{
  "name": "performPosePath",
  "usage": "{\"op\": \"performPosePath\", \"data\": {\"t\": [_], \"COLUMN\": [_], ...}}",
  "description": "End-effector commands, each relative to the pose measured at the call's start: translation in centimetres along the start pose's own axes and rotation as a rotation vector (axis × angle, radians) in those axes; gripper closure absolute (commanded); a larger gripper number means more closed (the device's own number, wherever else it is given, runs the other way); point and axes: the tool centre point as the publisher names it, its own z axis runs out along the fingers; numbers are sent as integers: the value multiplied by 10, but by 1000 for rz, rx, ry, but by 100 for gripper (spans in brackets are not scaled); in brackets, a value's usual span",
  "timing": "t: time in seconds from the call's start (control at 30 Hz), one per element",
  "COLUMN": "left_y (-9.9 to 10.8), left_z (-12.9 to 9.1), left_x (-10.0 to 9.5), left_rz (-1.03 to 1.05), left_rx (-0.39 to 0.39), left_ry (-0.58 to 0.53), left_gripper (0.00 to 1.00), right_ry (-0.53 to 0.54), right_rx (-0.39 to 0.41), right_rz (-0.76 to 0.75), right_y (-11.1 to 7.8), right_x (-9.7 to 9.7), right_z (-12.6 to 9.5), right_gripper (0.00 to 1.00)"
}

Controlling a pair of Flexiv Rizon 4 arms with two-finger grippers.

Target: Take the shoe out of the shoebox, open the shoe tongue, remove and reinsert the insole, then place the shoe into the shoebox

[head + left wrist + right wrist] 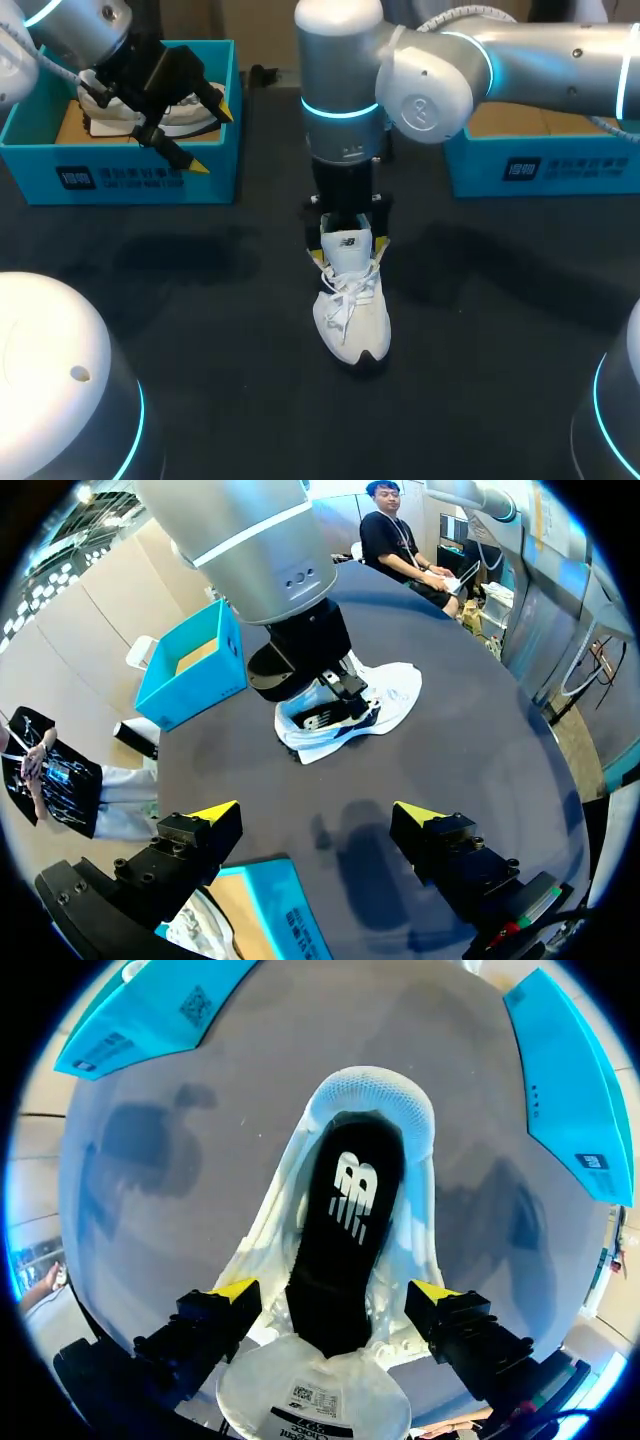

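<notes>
Your right gripper [335, 1290] hangs spread, its fingers inside the opening of the white lace-up sneaker [352, 310]; grab its black foam insole [345, 1210] off-centre and the unheld sneaker could tip.

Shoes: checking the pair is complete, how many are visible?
2. One shoe stands on the table under the right gripper; the other shoe lies in the left shoebox, partly hidden by the left gripper.
</notes>
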Motion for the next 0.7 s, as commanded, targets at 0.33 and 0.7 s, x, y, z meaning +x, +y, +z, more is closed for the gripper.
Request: {"op": "performPosePath", "data": {"t": [0.33, 0.7], "left_y": [0, 0], "left_z": [-1, -1], "left_x": [1, 1], "left_rz": [0, 0], "left_rx": [-3, -3], "left_ry": [1, 1], "left_gripper": [0, 0], "right_ry": [1, -4], "right_rx": [20, 29], "right_rz": [14, 72], "right_y": [-10, -32], "right_x": [-1, 3], "right_z": [-8, -20], "right_gripper": [0, 0]}}
